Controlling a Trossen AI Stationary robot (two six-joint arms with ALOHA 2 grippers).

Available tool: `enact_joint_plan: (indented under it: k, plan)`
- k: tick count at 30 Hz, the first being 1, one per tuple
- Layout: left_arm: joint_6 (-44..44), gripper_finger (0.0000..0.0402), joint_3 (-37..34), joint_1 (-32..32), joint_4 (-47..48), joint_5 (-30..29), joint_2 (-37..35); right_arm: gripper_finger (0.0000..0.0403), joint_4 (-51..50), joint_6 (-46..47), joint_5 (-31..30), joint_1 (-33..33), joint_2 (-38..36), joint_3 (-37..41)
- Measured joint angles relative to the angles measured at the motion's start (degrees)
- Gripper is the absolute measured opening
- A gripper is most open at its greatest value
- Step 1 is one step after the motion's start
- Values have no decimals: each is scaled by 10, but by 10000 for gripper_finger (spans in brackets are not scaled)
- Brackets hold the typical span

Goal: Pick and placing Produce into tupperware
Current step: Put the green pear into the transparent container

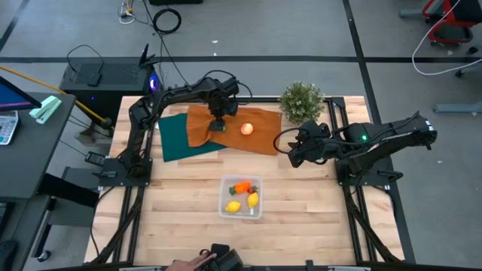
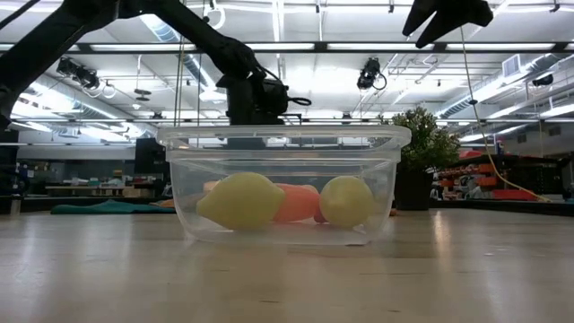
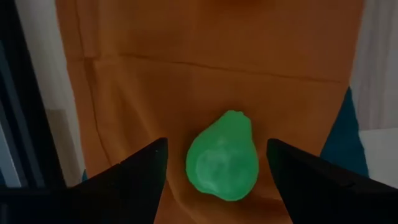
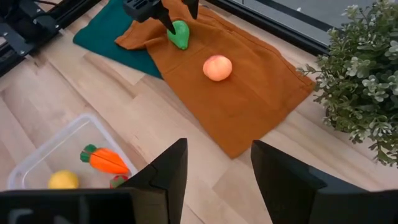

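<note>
Left wrist view shows the left claw (image 3: 214, 177) spread apart astride the green fruit (image 3: 222, 157) on the orange cloth (image 3: 205, 68); it looks light and smooth, best pinched across its belly.

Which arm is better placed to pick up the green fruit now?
The left. Its tool is open directly around the green fruit on the orange cloth; the right tool waits farther away.

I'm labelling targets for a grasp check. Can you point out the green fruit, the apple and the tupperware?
green fruit (image 3: 222, 165): left wrist view, middle of its body.
apple (image 4: 217, 68): right wrist view, centre of its top.
tupperware (image 2: 283, 137): low view, front rim.
</note>
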State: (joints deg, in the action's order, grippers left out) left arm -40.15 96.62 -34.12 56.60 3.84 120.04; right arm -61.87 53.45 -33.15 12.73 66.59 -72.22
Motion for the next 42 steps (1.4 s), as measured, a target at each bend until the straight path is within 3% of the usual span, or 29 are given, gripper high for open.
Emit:
enact_joint_plan:
  k: [7,18,22,27,35,42]
  plan:
    - [7,253,0,-15,18,22,0,146,0,-9,0,0,0,0]
    - [15,249,-5,-27,16,97,-1,146,0,-12,0,0,0,0]
    - [15,253,-36,-27,12,95,-1,146,0,-12,0,0,0,0]
    - [15,255,-80,-23,-6,45,-1,146,0,-12,0,0,0,0]
    - [6,254,-89,-23,-20,38,-1,146,0,-11,0,0,0,0]
    - [6,227,-89,-23,-20,38,-1,146,0,-11,0,0,0,0]
